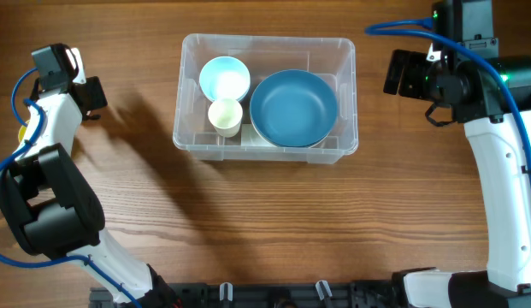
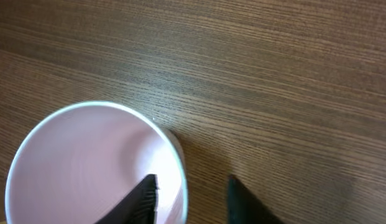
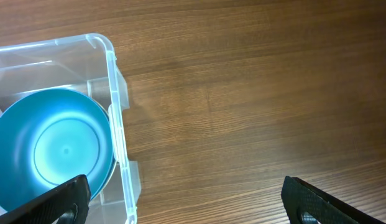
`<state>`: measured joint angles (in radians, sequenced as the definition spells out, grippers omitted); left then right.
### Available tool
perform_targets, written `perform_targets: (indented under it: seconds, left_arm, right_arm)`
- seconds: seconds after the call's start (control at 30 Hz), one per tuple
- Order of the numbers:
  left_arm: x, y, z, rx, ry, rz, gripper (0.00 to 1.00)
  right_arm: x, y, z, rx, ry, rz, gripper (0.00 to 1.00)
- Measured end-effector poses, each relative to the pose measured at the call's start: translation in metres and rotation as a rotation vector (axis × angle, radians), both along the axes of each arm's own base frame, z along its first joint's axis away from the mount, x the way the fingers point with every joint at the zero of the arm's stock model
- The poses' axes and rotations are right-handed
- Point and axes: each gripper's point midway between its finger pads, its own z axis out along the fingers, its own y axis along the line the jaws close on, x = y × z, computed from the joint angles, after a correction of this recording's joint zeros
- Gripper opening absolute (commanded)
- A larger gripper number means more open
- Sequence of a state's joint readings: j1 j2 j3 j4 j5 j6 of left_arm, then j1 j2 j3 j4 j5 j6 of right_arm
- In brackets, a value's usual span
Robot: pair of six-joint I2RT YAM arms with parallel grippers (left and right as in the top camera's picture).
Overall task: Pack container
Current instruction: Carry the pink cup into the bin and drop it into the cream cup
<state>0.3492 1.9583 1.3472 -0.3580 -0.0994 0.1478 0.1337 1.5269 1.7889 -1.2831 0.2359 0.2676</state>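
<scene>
The clear plastic container (image 1: 267, 39) stands at the middle back of the table. It holds a large blue bowl (image 1: 293, 107), a light blue cup (image 1: 224, 77) and a small cream cup (image 1: 225, 115). My left gripper (image 1: 87, 91) is at the far left. In the left wrist view it (image 2: 193, 186) straddles the rim of a pink cup (image 2: 81, 162), one finger inside and one outside, with a gap to the wall. The overhead view hides that cup. My right gripper (image 1: 393, 74) is open and empty to the right of the container (image 3: 115, 124), next to the bowl (image 3: 56, 146).
The wooden table (image 1: 265, 222) stretches in front of the container. The left arm's base (image 1: 187, 294) fills the front left and the right arm (image 1: 504, 171) runs along the right edge.
</scene>
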Motion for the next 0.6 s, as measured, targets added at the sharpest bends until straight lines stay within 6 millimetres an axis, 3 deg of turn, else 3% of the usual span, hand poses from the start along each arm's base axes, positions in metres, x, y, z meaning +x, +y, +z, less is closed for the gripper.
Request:
perform_targets:
  seconds: [0.23, 0.6]
  left_arm:
    - [0.0, 0.0, 0.0, 0.0, 0.0, 0.0, 0.1]
    - [0.0005, 0.0016, 0.0011, 0.01, -0.001, 0.001, 0.04]
  right_arm:
    - [0.0, 0.0, 0.0, 0.0, 0.0, 0.0, 1.0]
    - [-0.0001, 0.0, 0.0, 0.0, 0.0, 0.0, 1.0]
